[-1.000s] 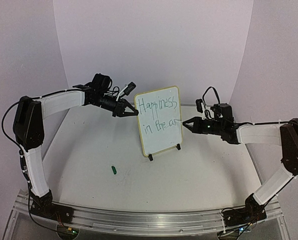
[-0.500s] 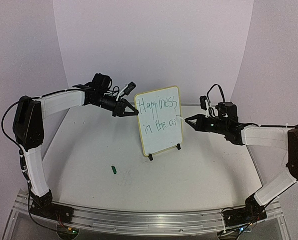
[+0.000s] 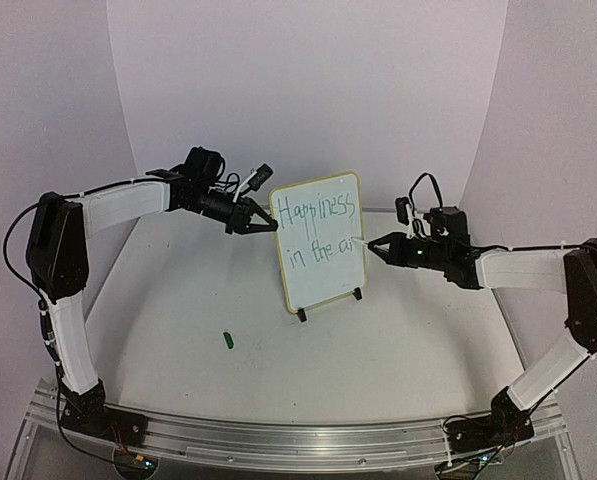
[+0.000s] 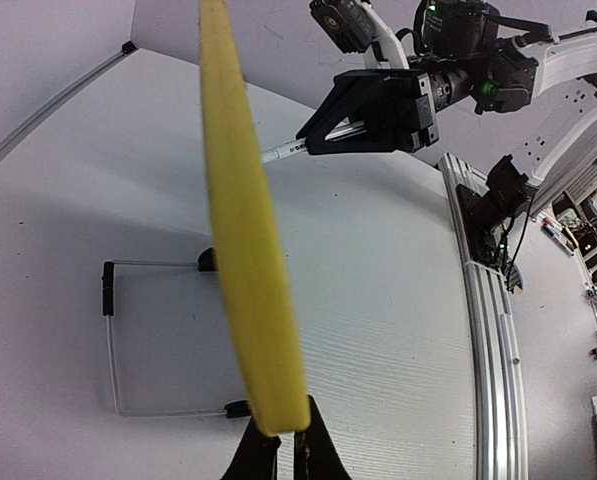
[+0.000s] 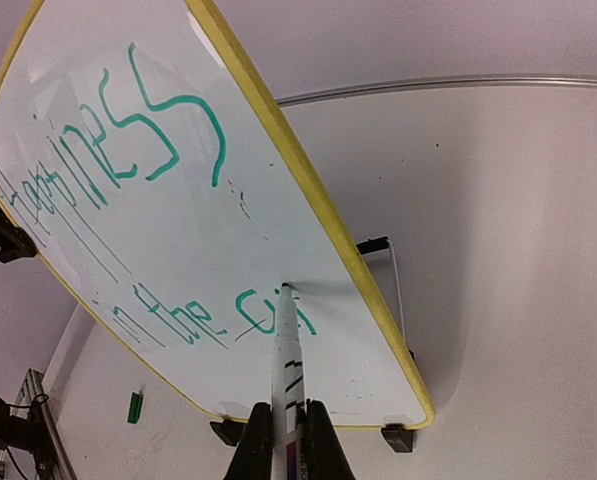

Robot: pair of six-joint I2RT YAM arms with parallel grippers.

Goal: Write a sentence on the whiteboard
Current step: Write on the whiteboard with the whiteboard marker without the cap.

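we find the board (image 3: 323, 275) standing on its 2 black feet near the middle of the desk (image 3: 178, 300). the left pincer (image 3: 272, 227) is closed on the board's left yellow edge, near the top. the left wrist view shows the frame pinched between its fingertips. the right pincer (image 3: 369, 246) is closed around a slim white marker (image 5: 285, 345), which points out past the fingertips. the marker's tip touches the white face at the end of the lower line. the sentence (image 3: 320, 212) is green and runs in 2 lines: "happiness" above, "in the" and a few more letters below. we cannot read those last letters with certainty. a small green cap (image 3: 228, 340) lies on the desk in front of the board, to its left and well apart from it.
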